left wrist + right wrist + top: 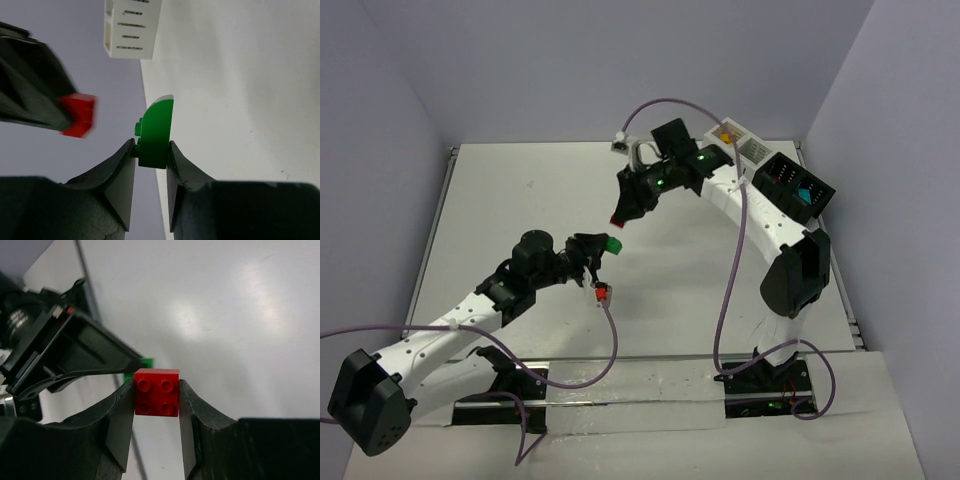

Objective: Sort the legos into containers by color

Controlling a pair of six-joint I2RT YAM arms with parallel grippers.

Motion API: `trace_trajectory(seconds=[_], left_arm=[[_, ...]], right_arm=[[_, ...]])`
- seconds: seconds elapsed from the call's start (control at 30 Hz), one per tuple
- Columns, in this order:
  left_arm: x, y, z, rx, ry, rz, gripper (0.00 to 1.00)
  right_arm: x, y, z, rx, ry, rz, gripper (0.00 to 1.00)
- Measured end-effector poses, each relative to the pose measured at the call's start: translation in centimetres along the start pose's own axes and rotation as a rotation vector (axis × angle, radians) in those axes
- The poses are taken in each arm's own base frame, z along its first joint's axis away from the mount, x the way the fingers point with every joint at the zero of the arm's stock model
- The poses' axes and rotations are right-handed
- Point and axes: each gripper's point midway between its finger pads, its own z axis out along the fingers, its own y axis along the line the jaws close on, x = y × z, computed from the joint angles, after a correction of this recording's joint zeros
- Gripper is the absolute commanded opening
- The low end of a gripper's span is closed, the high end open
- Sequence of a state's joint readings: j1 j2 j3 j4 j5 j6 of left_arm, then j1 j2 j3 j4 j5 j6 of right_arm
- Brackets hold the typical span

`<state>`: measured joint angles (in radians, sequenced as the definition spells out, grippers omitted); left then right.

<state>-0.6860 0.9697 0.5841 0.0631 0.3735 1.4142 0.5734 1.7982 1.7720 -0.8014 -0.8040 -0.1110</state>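
Observation:
My left gripper (607, 246) is shut on a green rounded lego (155, 131), held above the table's middle; the green lego also shows in the top view (614, 243). My right gripper (619, 219) is shut on a red four-stud lego (156, 392), just above and right of the left gripper; the red lego shows in the top view (617, 220) and in the left wrist view (79, 115). The containers stand at the far right: a white bin (732, 134) holding a yellow piece (725, 134), and a black bin (801, 186) holding a teal piece (807, 194).
A white slotted bin (132, 27) shows at the top of the left wrist view. Purple cables trail from both arms. The table's left edge has a metal rail (433, 222). The right arm's body hides part of the bin row.

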Motion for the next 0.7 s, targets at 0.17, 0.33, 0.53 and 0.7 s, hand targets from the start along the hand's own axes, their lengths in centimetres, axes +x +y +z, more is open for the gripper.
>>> trace_trajectory(seconds=[0.17, 0.33, 0.53, 0.7], left_arm=[[0.2, -2.3, 1.1, 0.077, -0.013, -0.042, 0.0], [0.5, -3.8, 2.0, 0.126, -0.021, -0.072, 0.0], [0.9, -4.6, 3.5, 0.166, -0.026, -0.11, 0.0], [1.2, -3.8, 4.5, 0.159, -0.028, -0.155, 0.0]], right_arm=[[-4.6, -7.4, -8.6, 0.223, -0.207, -0.003, 0.0], [-4.1, -14.5, -19.3, 0.483, -0.345, 0.069, 0.0], [-0.1, -20.3, -30.7, 0.761, -0.423, 0.152, 0.0], [3.8, -23.2, -36.3, 0.959, -0.385, 0.219, 0.0]])
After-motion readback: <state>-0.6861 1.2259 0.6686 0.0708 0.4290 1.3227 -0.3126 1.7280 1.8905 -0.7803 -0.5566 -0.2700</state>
